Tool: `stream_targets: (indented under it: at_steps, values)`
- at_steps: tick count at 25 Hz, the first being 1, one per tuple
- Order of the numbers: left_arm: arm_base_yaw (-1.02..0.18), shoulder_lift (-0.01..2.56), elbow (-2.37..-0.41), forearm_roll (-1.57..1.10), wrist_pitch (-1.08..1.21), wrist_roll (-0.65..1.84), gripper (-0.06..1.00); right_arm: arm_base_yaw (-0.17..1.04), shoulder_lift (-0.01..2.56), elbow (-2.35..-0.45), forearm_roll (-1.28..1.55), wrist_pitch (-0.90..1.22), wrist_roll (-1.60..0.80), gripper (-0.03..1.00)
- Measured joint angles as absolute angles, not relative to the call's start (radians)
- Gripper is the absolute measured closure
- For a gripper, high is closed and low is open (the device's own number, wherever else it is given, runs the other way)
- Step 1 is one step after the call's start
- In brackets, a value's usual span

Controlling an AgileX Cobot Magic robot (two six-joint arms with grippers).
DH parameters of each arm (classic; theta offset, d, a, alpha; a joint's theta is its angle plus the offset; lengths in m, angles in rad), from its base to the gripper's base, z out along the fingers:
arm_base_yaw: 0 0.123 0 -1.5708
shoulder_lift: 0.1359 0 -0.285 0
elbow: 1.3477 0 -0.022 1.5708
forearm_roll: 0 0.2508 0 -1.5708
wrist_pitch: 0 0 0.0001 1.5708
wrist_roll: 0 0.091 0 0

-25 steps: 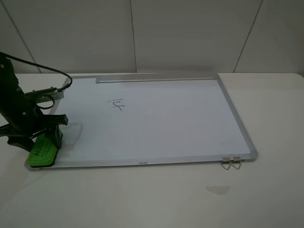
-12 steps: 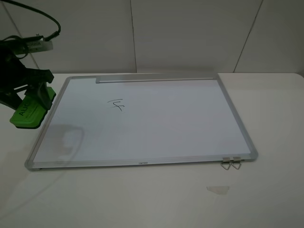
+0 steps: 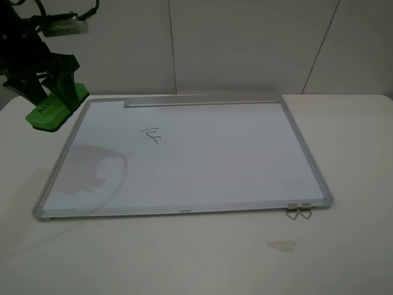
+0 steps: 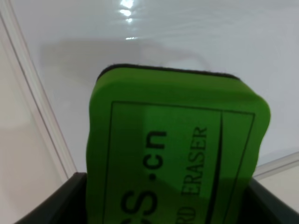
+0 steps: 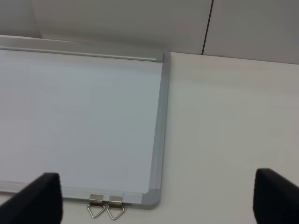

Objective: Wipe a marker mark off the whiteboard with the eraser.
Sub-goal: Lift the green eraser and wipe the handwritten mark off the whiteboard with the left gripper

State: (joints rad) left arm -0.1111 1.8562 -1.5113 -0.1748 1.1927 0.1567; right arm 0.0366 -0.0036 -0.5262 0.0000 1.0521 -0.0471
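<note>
Aloft, left hand (image 3: 51, 92) grips tilted eraser (image 3: 53, 110) near whiteboard's (image 3: 184, 160) far-left corner; right hand (image 5: 159, 198) spread wide.

The bright green rounded block eraser (image 4: 177, 149) bears black print on its top face, inside a thin black outline: ".cn" and, in smaller capitals, "ERASER". More letters are cut off at the picture's edge, seemingly "SS" and "RD". The large white silver-framed whiteboard (image 3: 215, 160) has a tiny dark mark on its near frame edge, too small to read.
</note>
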Motion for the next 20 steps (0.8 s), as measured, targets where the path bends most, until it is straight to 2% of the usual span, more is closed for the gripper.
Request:
stream_targets:
  at_steps: [10,15,20]
  values:
    - [-0.360,2.174,-1.860,-0.115,1.196,0.130,0.34,0.037,-0.004,-0.526,0.000,1.052,-0.047,0.15]
    - [-0.421,2.317,-1.964,-0.113,1.196,0.124,0.34,0.037,-0.004,-0.526,0.000,1.052,-0.047,0.15]
    - [-0.430,2.410,-1.983,-0.089,1.176,0.122,0.34,0.037,-0.004,-0.526,0.000,1.052,-0.047,0.15]
